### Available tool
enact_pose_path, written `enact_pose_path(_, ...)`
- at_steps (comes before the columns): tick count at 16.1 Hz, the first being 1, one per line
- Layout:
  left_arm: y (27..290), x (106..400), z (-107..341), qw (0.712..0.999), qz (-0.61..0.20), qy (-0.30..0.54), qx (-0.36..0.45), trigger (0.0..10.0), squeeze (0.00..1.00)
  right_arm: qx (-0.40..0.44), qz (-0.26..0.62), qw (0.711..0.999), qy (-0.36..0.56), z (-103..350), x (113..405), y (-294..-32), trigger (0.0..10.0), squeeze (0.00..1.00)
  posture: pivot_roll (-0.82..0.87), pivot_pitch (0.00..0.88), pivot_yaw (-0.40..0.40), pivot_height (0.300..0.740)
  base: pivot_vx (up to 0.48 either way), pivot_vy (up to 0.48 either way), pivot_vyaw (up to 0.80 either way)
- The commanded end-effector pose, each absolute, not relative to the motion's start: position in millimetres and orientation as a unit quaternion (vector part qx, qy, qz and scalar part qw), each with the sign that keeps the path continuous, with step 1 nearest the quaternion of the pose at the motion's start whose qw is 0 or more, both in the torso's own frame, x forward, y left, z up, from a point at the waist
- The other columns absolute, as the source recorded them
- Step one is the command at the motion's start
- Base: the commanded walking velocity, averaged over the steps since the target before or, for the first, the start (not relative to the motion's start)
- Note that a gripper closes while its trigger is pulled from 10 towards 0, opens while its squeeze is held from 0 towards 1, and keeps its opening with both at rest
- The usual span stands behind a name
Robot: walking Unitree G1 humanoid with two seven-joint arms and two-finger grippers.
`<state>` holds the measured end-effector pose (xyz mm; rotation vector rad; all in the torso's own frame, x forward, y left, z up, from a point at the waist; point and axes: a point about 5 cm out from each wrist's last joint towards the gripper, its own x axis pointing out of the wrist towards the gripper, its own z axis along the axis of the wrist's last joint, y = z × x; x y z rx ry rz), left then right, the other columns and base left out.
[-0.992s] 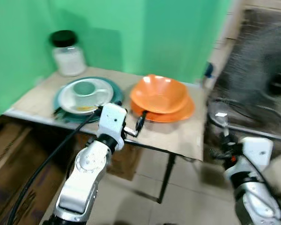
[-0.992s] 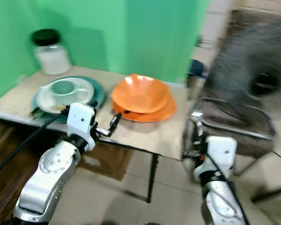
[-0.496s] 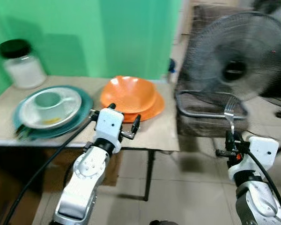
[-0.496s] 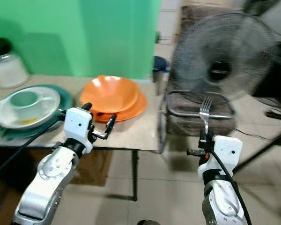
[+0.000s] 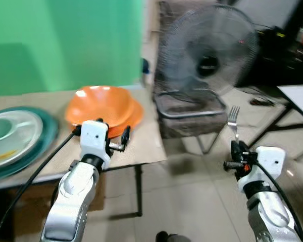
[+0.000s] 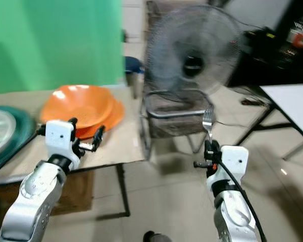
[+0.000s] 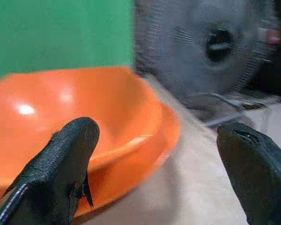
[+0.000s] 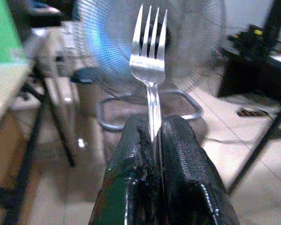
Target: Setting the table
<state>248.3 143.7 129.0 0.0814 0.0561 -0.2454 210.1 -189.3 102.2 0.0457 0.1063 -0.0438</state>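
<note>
A: What is the right gripper carrying, and why upright?

B: It is clenching a fork by the handle, tines pointing to twelve o'clock, probably so it is riding clear during the walk; it is well apart from the table.

A: And the left gripper?

B: It is hovering released, fingers spread, before the orange bowl at its ten o'clock. The fan is blurring; the teal plate is being cut off.
</note>
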Motion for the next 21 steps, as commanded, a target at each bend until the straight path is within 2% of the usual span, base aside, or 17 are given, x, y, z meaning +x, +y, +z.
enact_pose_path(1,141.3,247.1,132.5,0.990,-0.132,0.024,0.039,10.0,0.00,0.024,-0.024,0.999,0.035,107.7,213.1,-191.5,10.0,0.00,0.03,0.000,-0.037,0.740,0.000,0.000,-0.80)
enact_pose_path(10,130.9,255.0,134.9,0.986,-0.153,0.025,0.059,10.0,0.00,0.049,-0.052,0.996,0.045,109.8,210.3,-185.0,10.0,0.00,0.02,0.000,-0.008,0.740,0.000,0.000,-0.80)
enact_pose_path(21,134.4,263.2,142.8,0.988,-0.152,0.004,0.032,10.0,0.00,0.041,-0.019,0.997,0.058,111.1,211.1,-176.1,10.0,0.00,0.02,0.000,-0.010,0.740,0.025,0.000,-0.77)
